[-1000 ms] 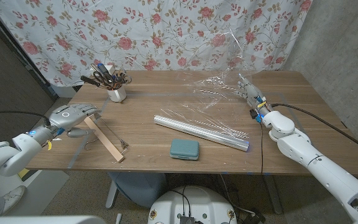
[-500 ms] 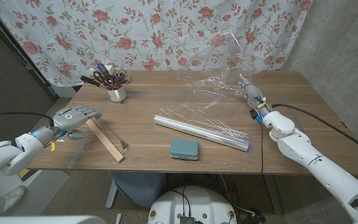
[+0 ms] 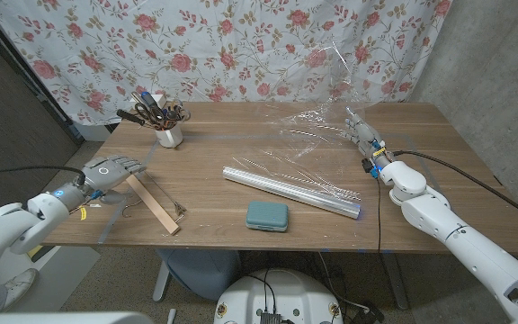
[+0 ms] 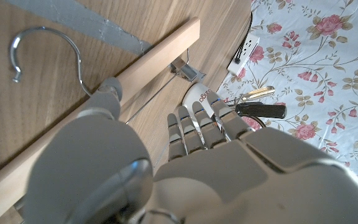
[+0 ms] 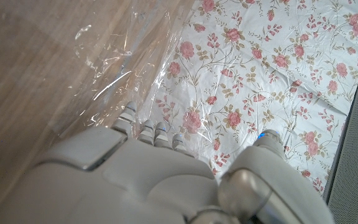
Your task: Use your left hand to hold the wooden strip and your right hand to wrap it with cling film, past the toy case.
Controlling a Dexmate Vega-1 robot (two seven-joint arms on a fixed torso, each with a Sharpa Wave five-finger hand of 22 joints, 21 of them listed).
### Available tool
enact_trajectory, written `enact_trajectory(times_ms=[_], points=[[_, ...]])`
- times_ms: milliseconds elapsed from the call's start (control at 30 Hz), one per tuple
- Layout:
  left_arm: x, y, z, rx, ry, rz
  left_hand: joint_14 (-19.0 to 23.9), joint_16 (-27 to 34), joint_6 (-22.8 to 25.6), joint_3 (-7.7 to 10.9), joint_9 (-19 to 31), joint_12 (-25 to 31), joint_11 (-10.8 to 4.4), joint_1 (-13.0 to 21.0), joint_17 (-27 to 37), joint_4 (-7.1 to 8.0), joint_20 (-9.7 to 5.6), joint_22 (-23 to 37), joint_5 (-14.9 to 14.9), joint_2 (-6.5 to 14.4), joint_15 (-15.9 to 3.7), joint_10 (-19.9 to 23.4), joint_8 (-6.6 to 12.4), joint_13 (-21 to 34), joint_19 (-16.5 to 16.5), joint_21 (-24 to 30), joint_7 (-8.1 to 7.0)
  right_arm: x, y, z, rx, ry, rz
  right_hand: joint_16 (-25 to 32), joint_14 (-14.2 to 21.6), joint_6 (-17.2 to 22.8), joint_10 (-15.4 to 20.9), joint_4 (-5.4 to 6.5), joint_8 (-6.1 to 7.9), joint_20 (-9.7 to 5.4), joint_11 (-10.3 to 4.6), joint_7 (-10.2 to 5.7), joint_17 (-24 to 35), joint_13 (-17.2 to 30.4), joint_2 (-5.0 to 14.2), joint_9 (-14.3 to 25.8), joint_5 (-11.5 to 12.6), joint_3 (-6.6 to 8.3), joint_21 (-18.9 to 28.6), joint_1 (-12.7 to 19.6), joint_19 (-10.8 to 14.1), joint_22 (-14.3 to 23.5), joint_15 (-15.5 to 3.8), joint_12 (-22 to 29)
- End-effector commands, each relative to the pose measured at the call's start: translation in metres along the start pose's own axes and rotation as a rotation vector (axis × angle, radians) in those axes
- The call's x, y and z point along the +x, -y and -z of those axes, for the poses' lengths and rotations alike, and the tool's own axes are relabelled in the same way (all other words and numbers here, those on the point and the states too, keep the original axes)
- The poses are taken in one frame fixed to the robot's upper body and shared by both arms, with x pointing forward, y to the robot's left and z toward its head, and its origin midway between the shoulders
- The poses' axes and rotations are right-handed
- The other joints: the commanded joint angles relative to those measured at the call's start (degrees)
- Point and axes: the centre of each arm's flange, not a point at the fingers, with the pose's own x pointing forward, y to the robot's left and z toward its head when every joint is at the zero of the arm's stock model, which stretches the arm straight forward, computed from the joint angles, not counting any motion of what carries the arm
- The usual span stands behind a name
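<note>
1. Wooden table [image 3: 439, 135], with a floral curtain [image 3: 241, 45] hanging behind it. Landmark for all places below: the roll.
2. Sheet of cling film [image 3: 317, 126], pulled loose and crumpled, rises from the table behind the roll toward the curtain; clear, creased.
3. Roll [image 3: 290, 190] of cling film lies diagonally near the table's middle, one end toward the front right.
4. Wooden strip [image 3: 148, 202], the bar of a hanger with a metal hook [image 4: 39, 40], lies flat on the table well to the left of the roll, slanted.
5. Left hand [image 3: 108, 171] is at the far end of the strip, well left of the roll. In the left wrist view its fingers [image 4: 194, 127] are straight and pressed together above the strip, thumb crossing in front of the strip; whether it grips cannot be told.
6. Right hand [image 3: 360, 130] is behind and right of the roll, in the loose film. Fingers close together, film against the fingertips; a pinch cannot be told.
7. Teal toy case [image 3: 267, 216] lies just in front of the roll, closed.
8. White cup [image 3: 170, 135] of scissors and tools stands behind and left of the roll.
</note>
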Motion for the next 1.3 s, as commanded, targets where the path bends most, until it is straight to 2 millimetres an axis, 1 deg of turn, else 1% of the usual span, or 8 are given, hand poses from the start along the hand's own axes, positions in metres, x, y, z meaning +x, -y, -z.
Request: enact_trajectory(times_ms=[33, 100, 333, 400, 533, 1100, 1233, 1300], points=[[0.004, 0.000, -0.002, 0.023, -0.012, 0.042, 0.1, 0.1, -0.3, 0.10, 0.2, 0.3, -0.44, 1.7, 0.0, 0.02, -0.33, 0.0, 0.2, 0.1, -0.43, 0.4, 0.13, 0.3, 0.1, 0.0, -0.02, 0.000, -0.001, 0.003, 0.002, -0.007, 0.002, 0.2, -0.6, -1.1, -0.1, -0.26, 0.07, 0.05, -0.05, 0.07, 0.0, 0.0, 0.61, 0.0, 0.1, 0.13, 0.1, 0.0, -0.1, 0.2, -0.12, 0.3], [0.005, -0.001, -0.003, 0.034, -0.015, 0.063, 0.0, 0.1, -2.3, 0.18, 0.2, 0.3, -0.34, 2.3, 0.0, 0.14, -0.32, 0.1, 0.2, 0.4, -0.45, 0.2, -0.52, 0.4, 0.1, 0.0, -0.26, 0.001, -0.001, 0.004, 0.001, -0.005, 0.000, 0.2, -0.6, -1.1, -0.1, -0.27, 0.07, 0.03, -0.03, 0.03, 0.0, 0.0, 0.62, 0.0, 0.1, 0.13, 0.1, 0.0, -0.1, 0.2, -0.13, 0.3], [0.010, 0.000, -0.006, 0.057, -0.037, 0.116, 0.3, 0.3, -3.0, 0.12, 0.2, 0.4, -0.57, 2.9, 0.1, 0.38, -0.44, 0.1, 0.1, 0.9, -0.70, 0.4, -0.61, 0.5, 0.3, 0.1, -0.03, 0.000, -0.001, 0.005, 0.006, -0.006, 0.005, 0.2, -0.6, -1.2, -0.1, -0.29, 0.06, 0.03, -0.07, 0.08, 0.0, 0.0, 0.65, 0.0, 0.1, 0.14, 0.2, 0.1, -0.1, 0.2, -0.18, 0.2], [0.011, -0.001, -0.006, 0.056, -0.041, 0.122, -0.8, 0.1, -6.7, -0.57, 0.2, -0.1, -0.14, 2.8, 0.3, 0.90, -0.31, 0.1, -0.1, 1.0, -0.44, -1.4, -1.79, 0.8, -0.1, 0.0, -0.10, 0.000, -0.001, 0.005, 0.007, -0.006, 0.006, 0.2, -0.6, -1.2, -0.1, -0.29, 0.06, 0.04, -0.02, 0.08, 0.0, 0.0, 0.66, 0.0, 0.1, 0.14, 0.1, 0.1, -0.1, 0.2, -0.17, 0.2], [0.014, -0.001, -0.006, 0.064, -0.050, 0.148, -1.3, 0.0, -8.1, -0.96, 0.2, -0.2, -0.14, 2.7, 0.4, 1.13, -0.27, 0.1, -0.2, 1.2, -0.27, -1.8, -2.20, 0.9, -0.4, -0.1, 0.19, -0.001, 0.000, 0.005, 0.005, -0.007, 0.008, 0.2, -0.6, -1.2, -0.1, -0.30, 0.05, 0.05, -0.03, 0.06, 0.0, 0.0, 0.67, 0.0, 0.1, 0.14, 0.1, 0.1, -0.1, 0.2, -0.17, 0.3], [0.021, 0.000, -0.008, 0.081, -0.062, 0.198, -2.0, 0.0, -9.6, -1.67, 0.3, -0.2, -0.39, 3.1, 0.4, 1.31, -0.31, 0.2, -0.4, 2.1, 0.00, -2.8, -2.45, 1.3, -0.8, -0.1, 0.99, 0.001, -0.001, 0.003, 0.004, 0.002, 0.003, 0.2, -0.6, -1.2, -0.2, -0.30, 0.06, 0.03, -0.07, 0.06, 0.0, 0.0, 0.67, 0.0, 0.1, 0.10, 0.2, 0.0, -0.1, 0.2, -0.16, 0.2], [0.023, 0.001, -0.009, 0.096, -0.061, 0.213, -1.9, 0.1, -9.9, -1.71, 0.3, -0.1, -0.44, 3.3, 0.3, 1.25, -0.40, 0.2, -0.4, 2.2, -0.18, -2.7, -2.49, 1.4, -0.8, 0.0, 1.39, 0.001, -0.001, 0.003, 0.006, 0.001, 0.006, 0.2, -0.6, -1.2, -0.2, -0.31, 0.06, 0.04, -0.06, 0.04, 0.0, 0.0, 0.70, 0.0, 0.1, 0.10, 0.2, 0.1, -0.1, 0.2, -0.14, 0.2], [0.023, 0.001, -0.009, 0.098, -0.060, 0.213, -0.9, 0.4, -9.0, -1.81, 0.3, 0.5, -0.79, 3.3, 0.4, 1.32, -0.47, 0.2, -0.4, 2.5, -0.75, -1.5, -2.03, 1.6, -0.6, 0.1, 1.46, 0.001, -0.001, 0.003, 0.005, 0.000, 0.008, 0.2, -0.6, -1.2, -0.2, -0.32, 0.06, 0.06, -0.03, 0.04, 0.0, 0.0, 0.73, 0.0, 0.1, 0.11, 0.2, 0.1, -0.1, 0.2, -0.14, 0.3]])
